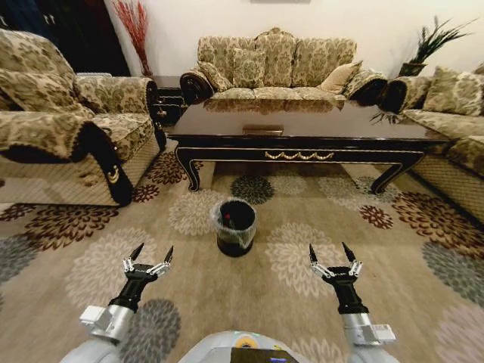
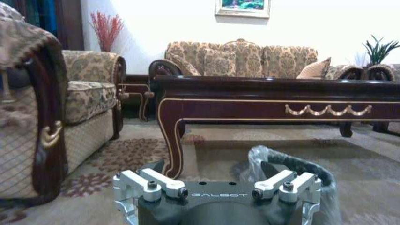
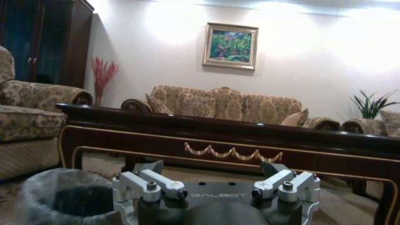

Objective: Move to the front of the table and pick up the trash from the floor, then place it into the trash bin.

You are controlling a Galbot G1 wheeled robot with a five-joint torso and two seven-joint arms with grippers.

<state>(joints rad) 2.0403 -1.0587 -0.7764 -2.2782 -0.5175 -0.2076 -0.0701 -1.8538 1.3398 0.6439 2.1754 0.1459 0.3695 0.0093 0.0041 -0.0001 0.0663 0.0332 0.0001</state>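
Both pincers, left (image 1: 148, 257) and right (image 1: 333, 256), hung apart and empty before the trash bin (image 1: 235, 226); the worktop (image 1: 302, 125) was not reached, nothing picked.

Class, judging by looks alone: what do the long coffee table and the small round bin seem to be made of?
Long dark brown coffee table: apparently lacquered wood, mirror-glossy top, gold trim. Small round black bin: probably plastic, with a thin, crinkled, translucent film liner.
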